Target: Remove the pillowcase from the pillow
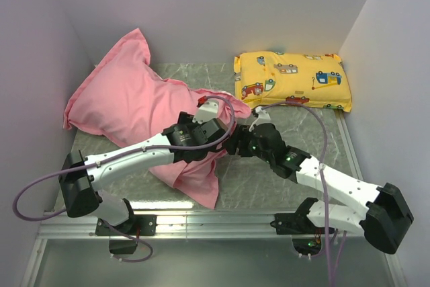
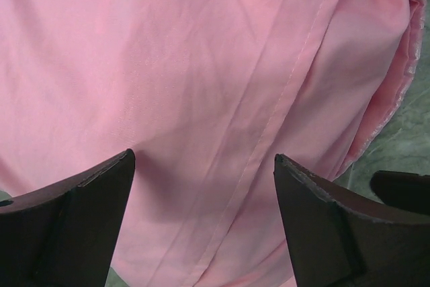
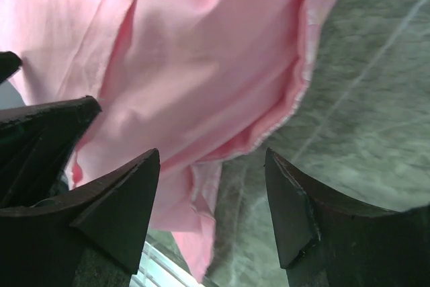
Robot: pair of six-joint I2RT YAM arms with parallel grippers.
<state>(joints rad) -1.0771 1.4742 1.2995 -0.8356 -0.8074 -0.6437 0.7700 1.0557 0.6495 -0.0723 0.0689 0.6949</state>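
near edge: aluminium rail (image 1: 222, 223) along it, both arm bases bolted on, purple cables (image 1: 27, 199) looping off.
bench (image 1: 262, 189): grey-green marbled top, bare strip between rail and fabric.
left gripper (image 2: 203, 158): fingers apart, nothing clamped. Over matte pink cloth near bench centre. Contact with cloth: cannot tell.
seam (image 2: 295, 65): stitched line running diagonally across the cloth ahead of the left fingers.
right gripper (image 3: 212, 152): fingers apart, nothing held. Aimed at the right edge of the pink fabric, with cloth and bare bench both showing in the gap. Just beside the left gripper, tips close together in top view.
pillowcase (image 1: 127, 99): pink, covering the left half of the bench, running diagonally from the far-left corner toward the middle of the near edge.
pillowcase, near end: flat, limp tail, stopping short of the rail, under and beside the left arm.
pillowcase, right edge: folded hem (image 3: 306, 78) with a shinier rim, matte pink beside it, lying on the bench at centre.
pillowcase, far end: plump and full, one corner sticking up by the far-left corner walls.
contents of pillowcase: hidden under pink fabric, cannot tell.
yellow pillow (image 1: 292, 80): cartoon-vehicle print, lying flat in the far-right corner against the far wall. Its left end is near the right tip of the pink fabric. Touching or not: cannot tell.
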